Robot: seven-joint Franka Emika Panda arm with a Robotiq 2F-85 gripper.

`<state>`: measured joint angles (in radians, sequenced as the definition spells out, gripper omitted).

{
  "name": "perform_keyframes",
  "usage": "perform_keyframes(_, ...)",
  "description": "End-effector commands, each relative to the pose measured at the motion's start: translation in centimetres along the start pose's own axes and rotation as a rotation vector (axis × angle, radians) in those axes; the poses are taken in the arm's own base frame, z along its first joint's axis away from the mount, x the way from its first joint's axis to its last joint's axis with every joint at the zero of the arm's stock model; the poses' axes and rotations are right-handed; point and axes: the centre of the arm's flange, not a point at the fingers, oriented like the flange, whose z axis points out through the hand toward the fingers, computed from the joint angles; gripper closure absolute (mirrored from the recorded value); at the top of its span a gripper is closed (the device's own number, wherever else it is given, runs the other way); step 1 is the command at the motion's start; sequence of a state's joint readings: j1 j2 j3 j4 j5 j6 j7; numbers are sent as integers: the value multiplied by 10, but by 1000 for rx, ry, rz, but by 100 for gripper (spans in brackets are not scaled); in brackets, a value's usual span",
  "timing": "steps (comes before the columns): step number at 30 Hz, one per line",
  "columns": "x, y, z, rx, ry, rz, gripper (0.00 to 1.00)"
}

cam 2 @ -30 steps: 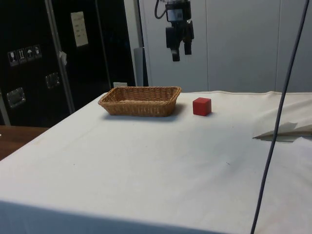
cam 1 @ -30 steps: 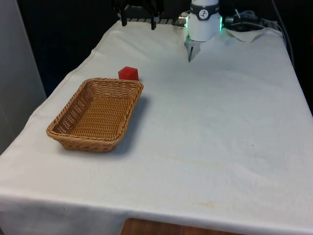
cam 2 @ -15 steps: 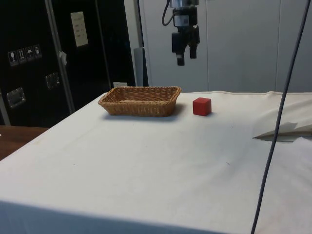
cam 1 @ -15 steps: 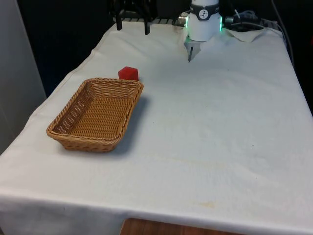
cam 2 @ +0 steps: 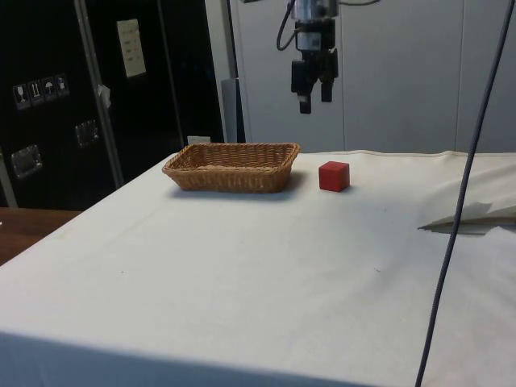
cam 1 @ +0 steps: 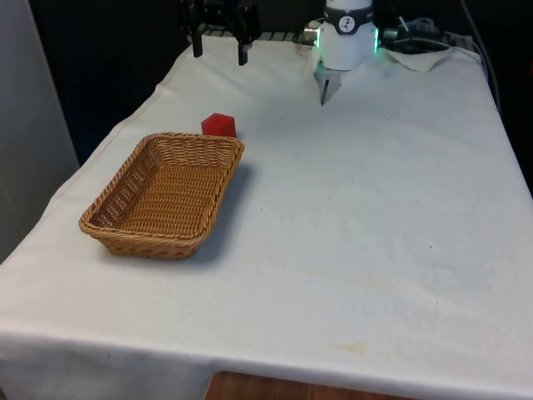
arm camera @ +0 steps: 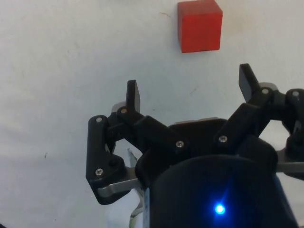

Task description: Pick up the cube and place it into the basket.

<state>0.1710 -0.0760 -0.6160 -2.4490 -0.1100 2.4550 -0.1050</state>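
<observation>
Since a second ago the gripper (cam 2: 315, 100) has shifted toward the red cube (cam 2: 334, 176), staying high. Its jaws stand wide apart, holding nothing (the wrist view shows bare white cloth (arm camera: 71, 57) between them). The cube sits on the cloth just beside the basket's far end, clear of the fingers (arm camera: 134, 95).
</observation>
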Motion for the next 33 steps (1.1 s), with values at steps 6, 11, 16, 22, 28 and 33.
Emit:
perform_keyframes(6, -4, 7, 6, -9, 11, 18, 0)
perform_keyframes(11, -8, 16, 14, -9, 7, 37, 0)
perform_keyframes(16, -11, 22, 19, -11, 3, 51, 0)
perform_keyframes(22, -13, 28, 27, -16, -4, 72, 0)
perform_keyframes(28, -13, 24, 30, -14, -1, 81, 0)
perform_keyframes(33, -14, 20, 31, -12, 0, 79, 0)
